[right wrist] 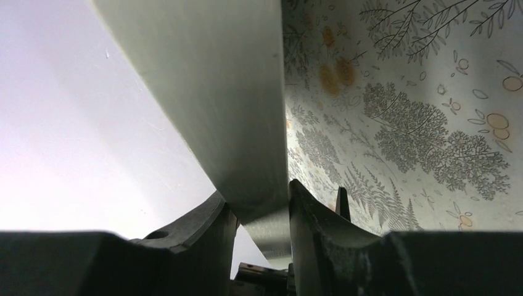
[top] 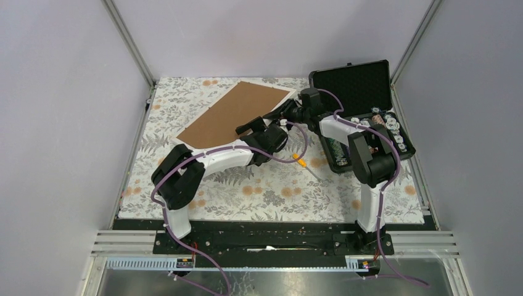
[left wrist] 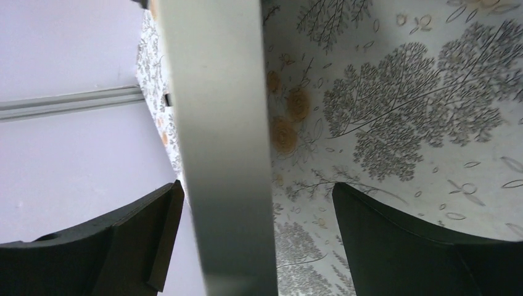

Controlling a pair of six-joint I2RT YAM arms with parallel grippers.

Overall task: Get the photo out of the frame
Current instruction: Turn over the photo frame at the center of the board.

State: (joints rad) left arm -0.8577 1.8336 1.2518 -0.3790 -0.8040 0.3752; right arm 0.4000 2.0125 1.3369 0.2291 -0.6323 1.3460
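Frame [top: 234, 113], large white-bordered rectangle, lies brown fibreboard back up, far-left on floral tablecloth [top: 265, 191]; right edge looks lifted. Judged stiff, light, front pane possibly fragile; hold by rim. Right gripper [right wrist: 259, 209] is clamped on white rim; left gripper [left wrist: 256, 185] gapes wide, straddling it. Photo hidden.

I work in a lab-style robot test booth. Plain pale lilac panels [top: 55, 123] close it in on the left, right and far sides, joined by bare aluminium posts [top: 129, 42]. My left arm [top: 213, 159] and right arm [top: 372, 185] are bolted to a black mounting plate [top: 271, 239] at the near edge of a tabletop covered by a flower-print cloth [top: 271, 191].
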